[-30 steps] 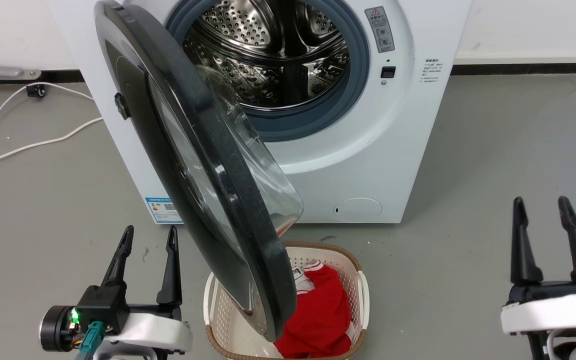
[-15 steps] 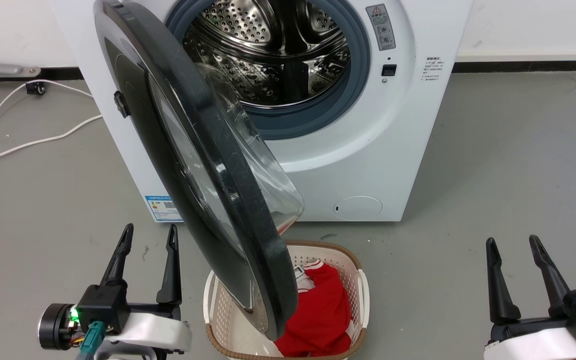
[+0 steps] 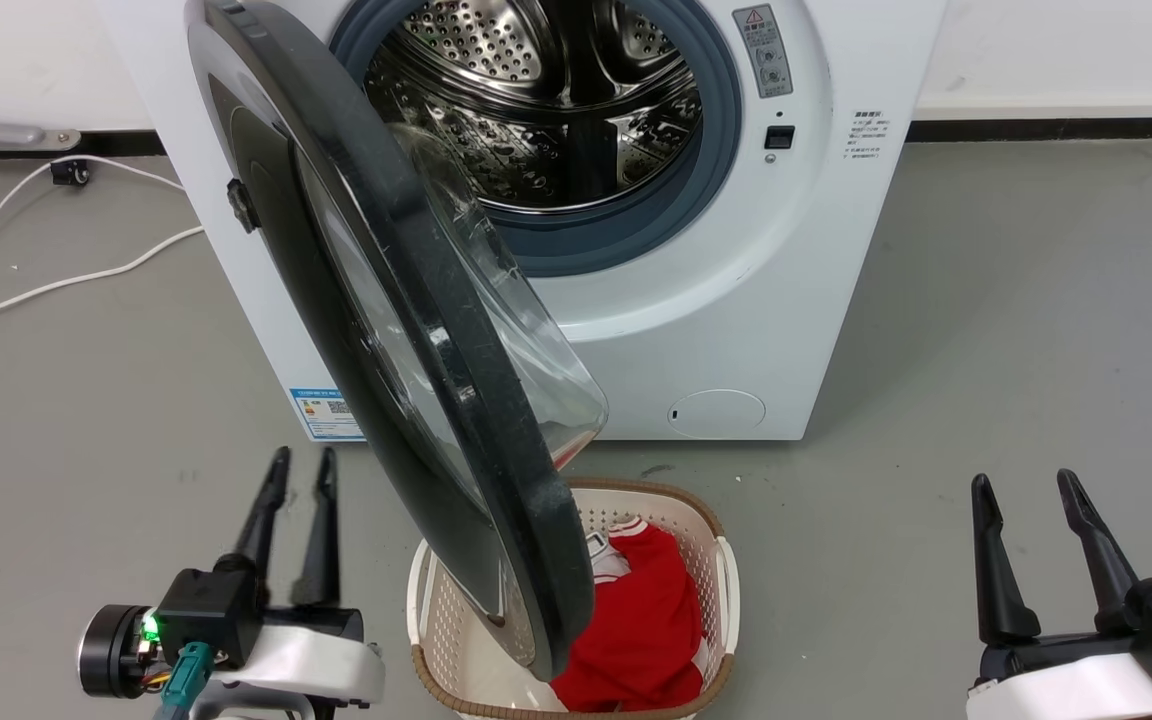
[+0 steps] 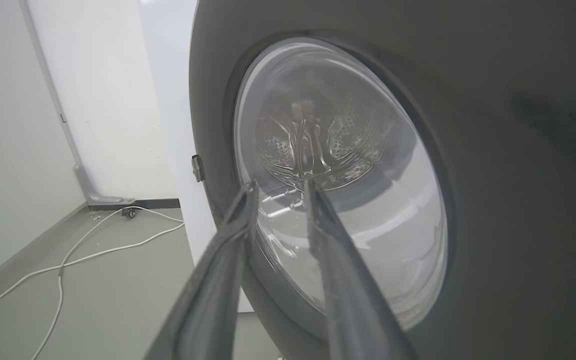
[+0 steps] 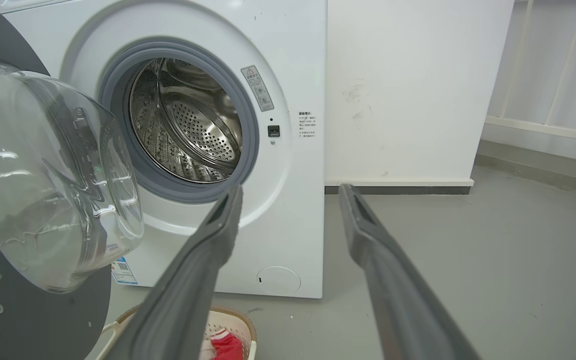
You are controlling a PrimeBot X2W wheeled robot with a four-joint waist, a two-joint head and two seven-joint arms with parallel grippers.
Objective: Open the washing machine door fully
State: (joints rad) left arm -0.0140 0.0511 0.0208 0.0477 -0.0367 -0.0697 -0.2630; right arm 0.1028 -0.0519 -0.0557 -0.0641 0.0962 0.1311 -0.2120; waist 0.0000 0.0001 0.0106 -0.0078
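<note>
Grey floor [image 3: 996, 300] runs under the washing machine [image 3: 806, 260], which stands against a white wall. We see the washing machine door [image 3: 416, 320] swung partway out from the machine's left side, its glass bowl facing the steel drum [image 3: 536, 100]. The door's lower edge hangs over a pale basket [image 3: 726, 580] of red cloth [image 3: 646, 620] just in front of the machine. Our left jaws, narrowly apart and holding nothing, point at the door's outer face. Our right jaws stand spread and empty, off the machine's right front.
</note>
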